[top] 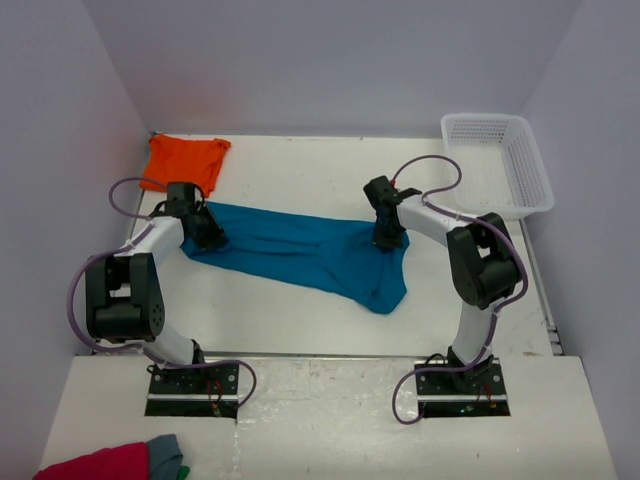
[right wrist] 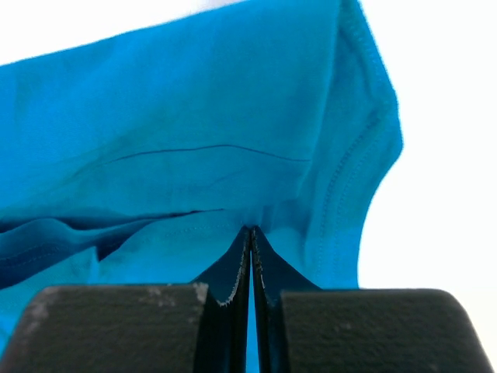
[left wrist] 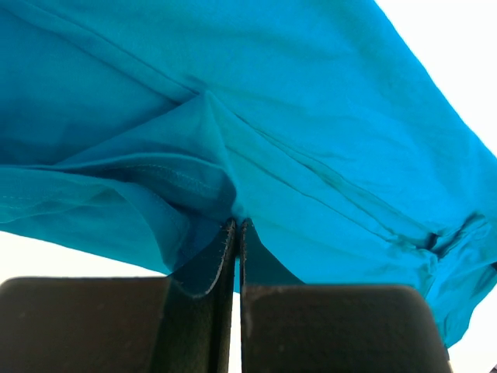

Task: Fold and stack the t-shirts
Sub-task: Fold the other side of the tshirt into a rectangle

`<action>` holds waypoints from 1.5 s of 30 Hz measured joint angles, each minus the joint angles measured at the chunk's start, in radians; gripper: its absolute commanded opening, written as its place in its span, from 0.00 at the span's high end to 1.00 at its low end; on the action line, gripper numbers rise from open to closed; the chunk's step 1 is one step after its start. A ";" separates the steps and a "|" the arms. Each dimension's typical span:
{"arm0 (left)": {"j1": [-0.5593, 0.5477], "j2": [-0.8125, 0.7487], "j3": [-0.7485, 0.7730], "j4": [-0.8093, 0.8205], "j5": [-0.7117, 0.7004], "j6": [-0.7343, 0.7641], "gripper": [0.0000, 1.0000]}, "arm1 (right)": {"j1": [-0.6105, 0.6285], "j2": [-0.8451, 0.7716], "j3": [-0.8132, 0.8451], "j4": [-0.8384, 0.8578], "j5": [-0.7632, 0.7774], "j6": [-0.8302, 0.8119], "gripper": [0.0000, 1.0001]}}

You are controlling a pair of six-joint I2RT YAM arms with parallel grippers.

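The teal-blue t-shirt (top: 300,250) lies spread between my two grippers on the white table (top: 300,320), reaching toward the lower right. My left gripper (top: 210,238) is shut on its left end; the left wrist view shows the jaws (left wrist: 236,227) pinching teal cloth (left wrist: 311,116). My right gripper (top: 388,238) is shut on its right end; the right wrist view shows the jaws (right wrist: 251,231) pinching the cloth near a stitched hem (right wrist: 349,155). The orange t-shirt (top: 185,160) lies folded at the table's far left corner, behind my left gripper.
A white plastic basket (top: 500,165) stands at the far right of the table. A crimson-pink cloth (top: 100,465) and a grey cloth (top: 167,455) lie on the near ledge at the lower left, below the arm bases.
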 measured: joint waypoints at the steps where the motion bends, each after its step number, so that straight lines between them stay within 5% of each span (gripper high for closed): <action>1: 0.000 0.000 0.000 0.000 -0.002 0.000 1.00 | 0.000 0.000 0.007 -0.008 0.011 -0.005 1.00; 28: 0.055 -0.132 0.148 -0.175 -0.257 0.004 1.00 | 0.000 -0.113 0.081 -0.046 0.127 -0.183 1.00; 45: 0.115 0.025 0.227 -0.175 -0.317 0.000 1.00 | -0.009 -0.166 0.082 -0.043 0.218 -0.198 1.00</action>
